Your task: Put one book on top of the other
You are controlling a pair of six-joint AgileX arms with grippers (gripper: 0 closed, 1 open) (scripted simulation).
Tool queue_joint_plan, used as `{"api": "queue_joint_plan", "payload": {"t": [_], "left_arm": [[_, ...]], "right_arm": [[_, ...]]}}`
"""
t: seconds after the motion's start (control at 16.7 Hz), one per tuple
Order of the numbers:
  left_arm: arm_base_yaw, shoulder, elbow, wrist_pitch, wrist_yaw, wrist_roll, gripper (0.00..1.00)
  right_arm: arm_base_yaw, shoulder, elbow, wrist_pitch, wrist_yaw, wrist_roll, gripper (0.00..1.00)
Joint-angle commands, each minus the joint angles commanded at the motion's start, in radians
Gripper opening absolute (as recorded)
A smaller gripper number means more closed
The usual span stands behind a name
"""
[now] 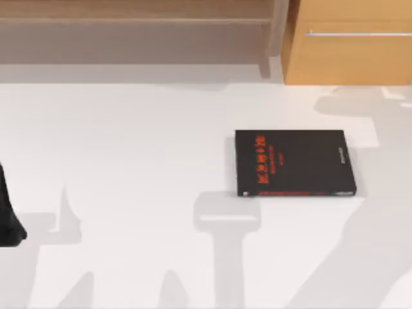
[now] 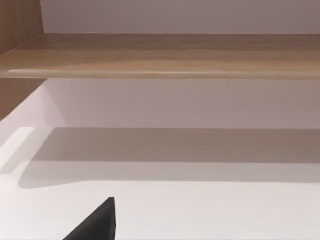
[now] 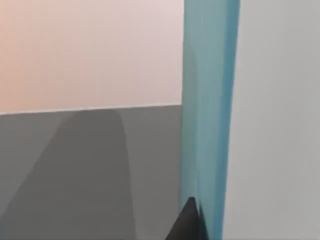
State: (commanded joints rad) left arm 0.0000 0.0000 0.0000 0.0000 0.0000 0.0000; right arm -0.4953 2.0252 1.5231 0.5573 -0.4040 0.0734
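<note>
The thin black book [image 1: 294, 163] with red lettering lies flat on the white table [image 1: 129, 161], right of centre, its red-marked spine toward the front edge. The teal-blue book [image 3: 207, 115] stands on edge close to the right wrist camera. My right gripper [image 3: 204, 226] is shut on it, with one dark fingertip [image 3: 190, 225] pressed against its cover and the other hidden behind the book. My left gripper [image 1: 9, 222] sits parked at the table's left edge, far from both books.
A wooden shelf [image 1: 135, 26] runs along the back of the table, also seen as the shelf [image 2: 160, 55] in the left wrist view. A wooden cabinet [image 1: 347, 51] with a metal handle stands at the back right. Arm shadows fall across the table's front.
</note>
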Motion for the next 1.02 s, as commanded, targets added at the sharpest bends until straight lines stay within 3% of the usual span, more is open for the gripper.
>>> {"api": "queue_joint_plan", "payload": {"t": [0.3, 0.66, 1.02], "left_arm": [[0.0, 0.0, 0.0, 0.0, 0.0, 0.0, 1.0], [0.0, 0.0, 0.0, 0.0, 0.0, 0.0, 1.0], [0.0, 0.0, 0.0, 0.0, 0.0, 0.0, 1.0]], "right_arm": [[-0.019, -0.18, -0.189, 0.081, 0.16, 0.198, 0.0], [0.007, -0.408, -0.517, 0.134, 0.478, 0.566, 0.0], [0.213, -0.511, -0.811, 0.087, 0.812, 1.029, 0.0]]}}
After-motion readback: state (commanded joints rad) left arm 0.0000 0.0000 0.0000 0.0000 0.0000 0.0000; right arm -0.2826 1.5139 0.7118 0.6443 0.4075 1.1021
